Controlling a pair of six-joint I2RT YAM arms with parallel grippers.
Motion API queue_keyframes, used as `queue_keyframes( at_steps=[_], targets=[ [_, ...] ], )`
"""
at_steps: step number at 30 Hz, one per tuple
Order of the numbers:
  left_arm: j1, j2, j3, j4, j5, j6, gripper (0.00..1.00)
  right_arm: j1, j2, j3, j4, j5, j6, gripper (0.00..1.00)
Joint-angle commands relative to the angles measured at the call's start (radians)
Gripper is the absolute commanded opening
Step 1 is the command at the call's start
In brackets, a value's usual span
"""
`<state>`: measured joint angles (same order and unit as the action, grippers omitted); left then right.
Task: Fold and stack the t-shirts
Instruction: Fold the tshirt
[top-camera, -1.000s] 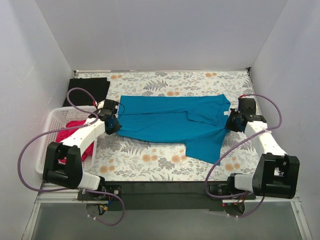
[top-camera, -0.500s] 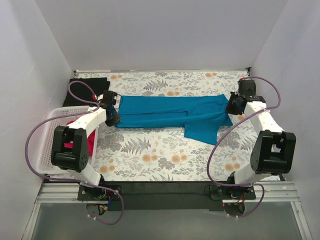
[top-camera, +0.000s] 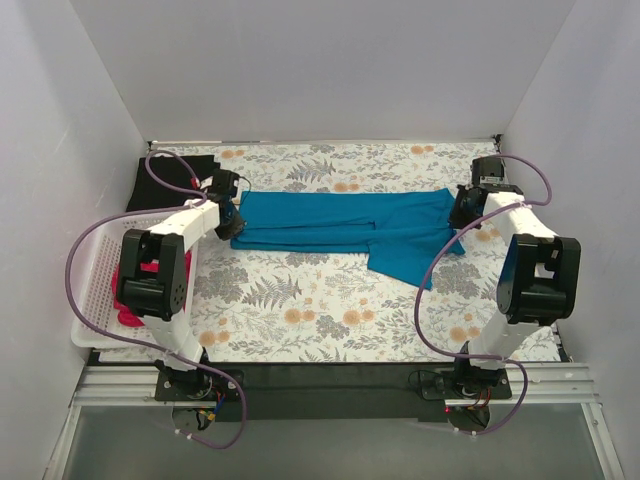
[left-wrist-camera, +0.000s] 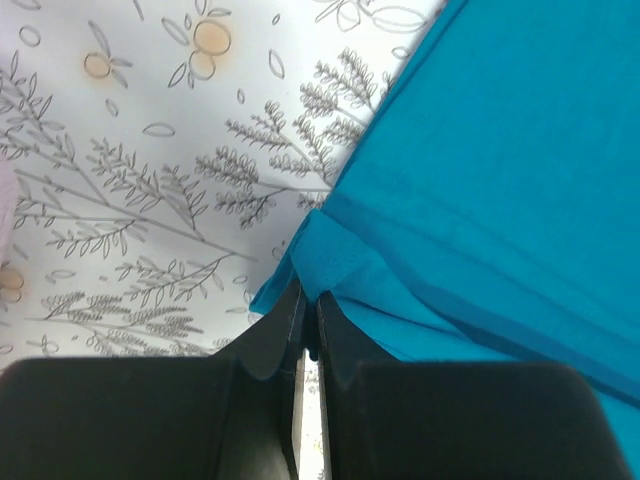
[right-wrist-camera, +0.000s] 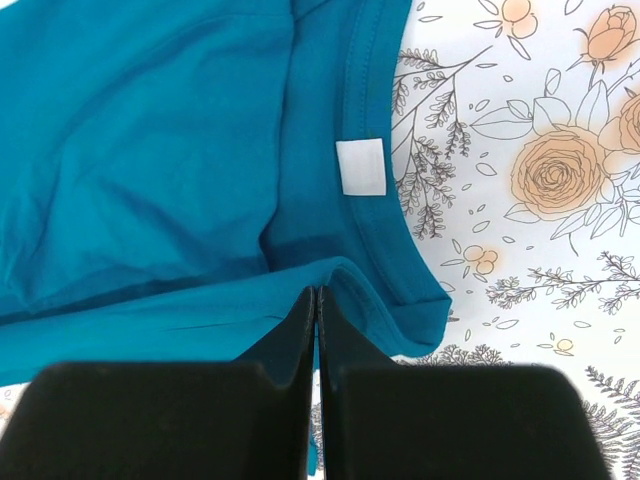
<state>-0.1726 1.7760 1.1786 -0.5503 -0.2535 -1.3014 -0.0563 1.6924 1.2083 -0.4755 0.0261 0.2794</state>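
at the left, a thin corner of the teal-blue t-shirt (top-camera: 340, 222), stretched across the table's (top-camera: 300, 320) far side, is pinched in the closed left gripper (left-wrist-camera: 308, 305) and could be tugged free. at the right, the collar edge is clamped in the right gripper (right-wrist-camera: 316, 300); a skewed flap, probably a sleeve, could be folded in crooked.

the top camera hangs high behind the arm bases, looking down over the whole floral table covering (top-camera: 330, 300). each wrist camera stares down past its own fingers (left-wrist-camera: 272, 335), very close: left at the hem end of the teal-blue shirt (top-camera: 340, 222), right at its collar end; both ends show from above too.
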Motion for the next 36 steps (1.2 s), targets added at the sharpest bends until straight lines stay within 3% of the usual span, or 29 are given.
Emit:
queue_keyframes(
  at_steps=[1,7,10,12,13,16,19,29,36],
  targets=[
    [0.007,0.011,0.044,0.015,-0.049,0.014,0.0,-0.013,0.012,0.039,0.005,0.034,-0.026,0.01],
    [0.007,0.059,0.056,0.02,-0.055,0.008,0.0,-0.013,0.041,0.048,0.017,0.034,-0.036,0.02],
    [0.007,0.059,0.053,0.029,-0.05,0.007,0.07,-0.013,0.049,0.053,0.017,0.017,-0.036,0.12],
    [0.007,0.05,0.053,0.029,-0.046,0.007,0.21,-0.01,0.036,0.048,0.017,0.011,-0.036,0.22],
    [0.007,0.028,0.055,0.029,-0.04,0.007,0.27,-0.007,0.027,0.046,0.018,0.009,-0.036,0.33],
    [0.004,-0.041,0.046,0.03,-0.027,0.005,0.47,0.015,-0.034,0.033,0.017,0.026,-0.04,0.48],
    [-0.013,-0.111,0.029,0.027,-0.026,0.007,0.61,0.055,-0.123,-0.022,0.017,0.047,-0.039,0.54],
    [-0.165,-0.466,-0.226,0.058,-0.055,0.056,0.83,0.246,-0.382,-0.384,0.038,0.074,0.018,0.55],
    [-0.18,-0.688,-0.465,0.124,-0.095,0.099,0.84,0.28,-0.402,-0.5,0.074,0.089,0.037,0.54]
  ],
)
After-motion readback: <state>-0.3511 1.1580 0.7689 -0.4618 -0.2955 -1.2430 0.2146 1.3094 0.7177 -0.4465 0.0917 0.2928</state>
